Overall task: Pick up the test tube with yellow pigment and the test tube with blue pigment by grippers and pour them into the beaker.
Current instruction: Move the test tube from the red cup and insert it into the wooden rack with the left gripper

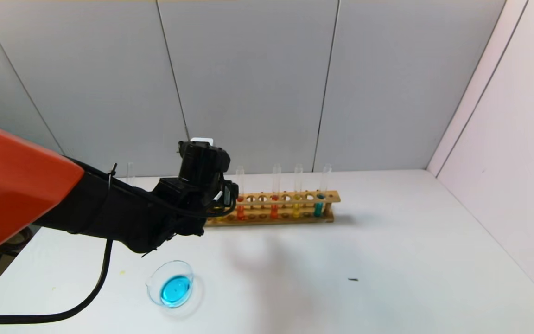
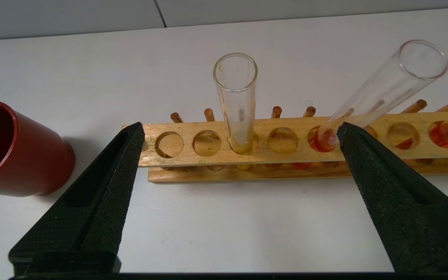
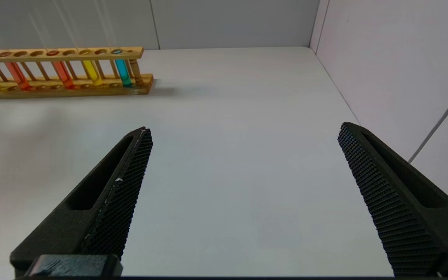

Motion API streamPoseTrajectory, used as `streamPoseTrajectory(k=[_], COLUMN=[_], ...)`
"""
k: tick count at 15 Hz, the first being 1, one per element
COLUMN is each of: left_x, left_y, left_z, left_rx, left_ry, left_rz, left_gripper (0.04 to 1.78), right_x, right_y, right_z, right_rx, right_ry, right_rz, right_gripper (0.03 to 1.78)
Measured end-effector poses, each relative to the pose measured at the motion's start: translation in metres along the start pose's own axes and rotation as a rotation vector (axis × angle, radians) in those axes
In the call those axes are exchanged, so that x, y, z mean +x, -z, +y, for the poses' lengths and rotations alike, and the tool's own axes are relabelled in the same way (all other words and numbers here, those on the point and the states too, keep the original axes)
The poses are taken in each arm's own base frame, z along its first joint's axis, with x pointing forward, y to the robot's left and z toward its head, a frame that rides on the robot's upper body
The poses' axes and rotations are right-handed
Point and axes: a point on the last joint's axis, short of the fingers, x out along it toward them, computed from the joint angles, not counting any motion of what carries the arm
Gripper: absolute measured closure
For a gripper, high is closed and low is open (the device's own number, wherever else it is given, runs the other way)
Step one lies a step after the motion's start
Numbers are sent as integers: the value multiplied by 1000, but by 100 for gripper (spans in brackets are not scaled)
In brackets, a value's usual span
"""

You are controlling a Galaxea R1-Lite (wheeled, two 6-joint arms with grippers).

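Note:
A wooden rack [image 1: 290, 198] stands at the back of the table. It holds a test tube with blue pigment [image 1: 319, 206] at its right end and a test tube with yellow pigment [image 1: 297, 206] beside it. Both show in the right wrist view [image 3: 123, 72] [image 3: 91, 72]. My left gripper [image 2: 241, 130] is open at the rack's left end [image 1: 223, 199], facing a second tube with yellow liquid [image 2: 236, 105] that stands upright in the rack, apart from the fingers. The beaker [image 1: 174, 287], holding blue liquid, sits near the table's front left. My right gripper [image 3: 243, 132] is open and empty over bare table.
Two tubes with orange-red liquid [image 1: 240, 208] [image 1: 275, 206] stand in the rack; one leans by my left gripper's fingertip [image 2: 348, 134]. A dark-red cup [image 2: 14, 151] stands left of the rack. A black cable [image 1: 63, 315] trails across the front left. A wall [image 1: 503, 139] bounds the right side.

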Motion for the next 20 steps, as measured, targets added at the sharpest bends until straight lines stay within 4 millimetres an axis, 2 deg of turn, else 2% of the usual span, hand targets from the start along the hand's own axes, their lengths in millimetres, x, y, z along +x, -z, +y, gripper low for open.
streamPoseTrajectory(k=[5,10,12,15,20], left_x=[24,36,37,37,37], left_y=[0,4,6,8,9], left_z=[2,0,-1,0,0], left_rx=[-18,-19,-20,-18,-18], left_ry=[-14,-22,-22,-24,-26], left_rz=[-25,-16,-13,-6,-2], left_gripper=[8,8,15,44,132], right_x=[0,0,0,0,0], right_y=[0,0,0,0,0], right_z=[0,0,0,0,0], right_rx=[0,0,0,0,0], right_ry=[0,0,0,0,0], right_rz=[0,0,0,0,0], right_gripper=[7,7,7,7,7])
